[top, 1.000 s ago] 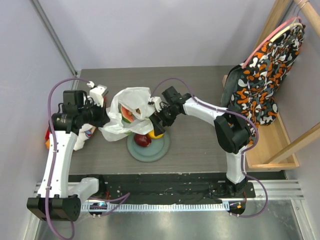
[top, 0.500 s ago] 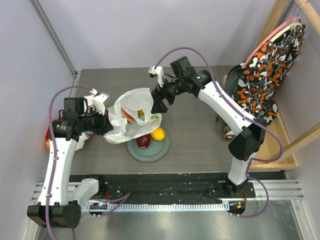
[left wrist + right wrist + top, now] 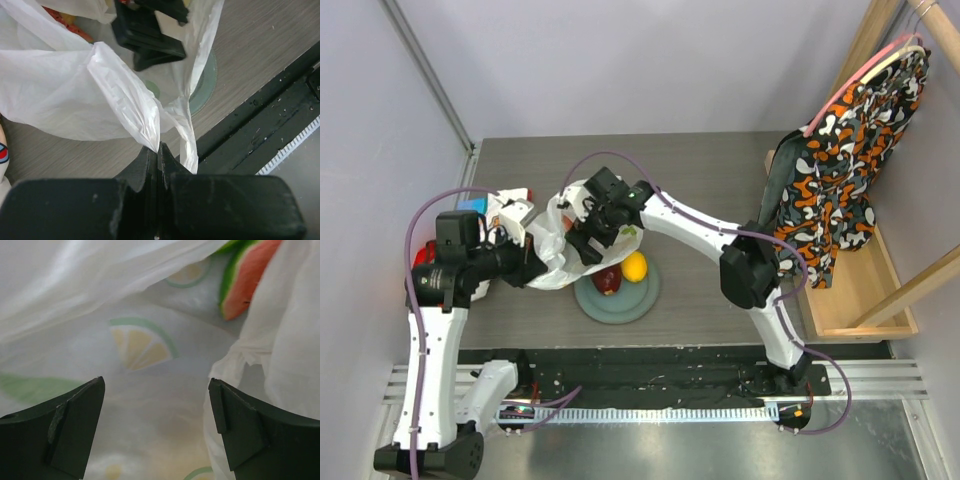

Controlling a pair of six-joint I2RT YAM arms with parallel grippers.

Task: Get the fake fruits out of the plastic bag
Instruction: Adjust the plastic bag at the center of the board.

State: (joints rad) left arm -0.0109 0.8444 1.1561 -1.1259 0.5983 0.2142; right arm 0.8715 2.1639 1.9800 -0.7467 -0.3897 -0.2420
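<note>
Arched left into the crinkly translucent white plastic bag [image 3: 60, 95] with right gripper [image 3: 156, 392], jaws spread wide; pinched its near-left fold tight with left gripper [image 3: 158, 148].

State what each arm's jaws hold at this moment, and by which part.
The left jaws pinch the plastic bag by a gathered fold of its edge. The right jaws stand open at the bag, holding nothing.

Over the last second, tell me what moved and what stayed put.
The right gripper swung from the far edge of the plate, out past the far side of the bag, then back down into its mouth, jaws open and empty. The left gripper stays pinched on the bag's edge; the red fruit and yellow fruit stay on the plate.
</note>
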